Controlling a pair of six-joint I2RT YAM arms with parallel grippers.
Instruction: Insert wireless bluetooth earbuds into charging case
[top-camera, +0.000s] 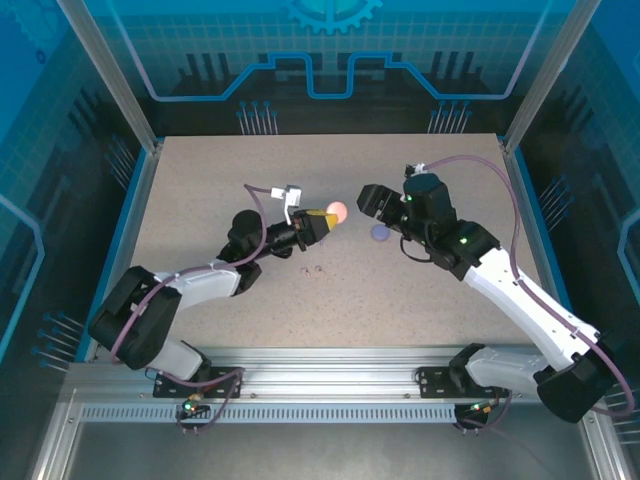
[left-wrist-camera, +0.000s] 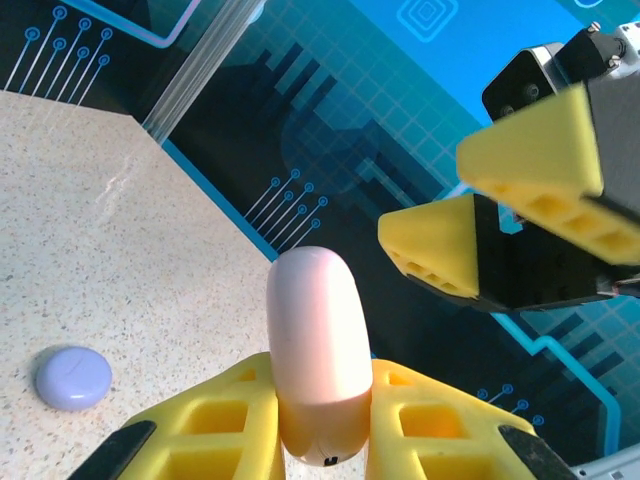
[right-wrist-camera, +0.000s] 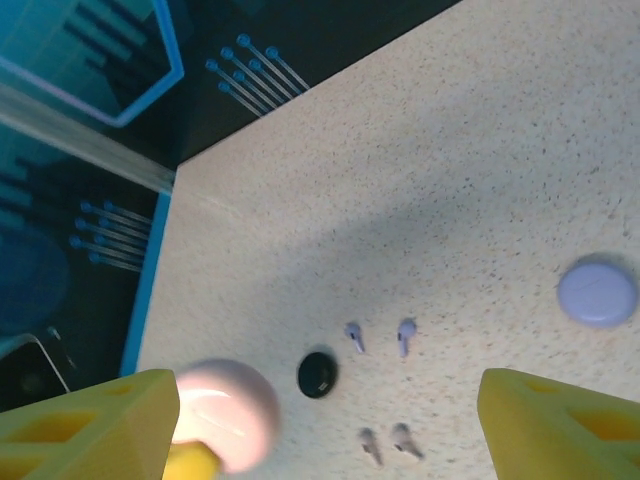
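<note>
- Two tiny lavender short-stemmed earbuds (right-wrist-camera: 353, 335) and a paler pinkish pair (right-wrist-camera: 385, 442) lie flat near the middle of the speckled beige surface (right-wrist-camera: 480, 150), just beside a small black round object (right-wrist-camera: 317, 373).
- Within each pair the stems run roughly parallel; which way they point is too small to tell.
- The left claw (top-camera: 322, 218) is clenched on a smooth pale pink round case (left-wrist-camera: 315, 350).
- The right claw (top-camera: 370, 200) is released, fingers spread, near that case.

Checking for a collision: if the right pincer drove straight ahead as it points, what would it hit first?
Most likely the pink case held in the left pincer, close ahead but offset toward one finger; depth is uncertain.
</note>
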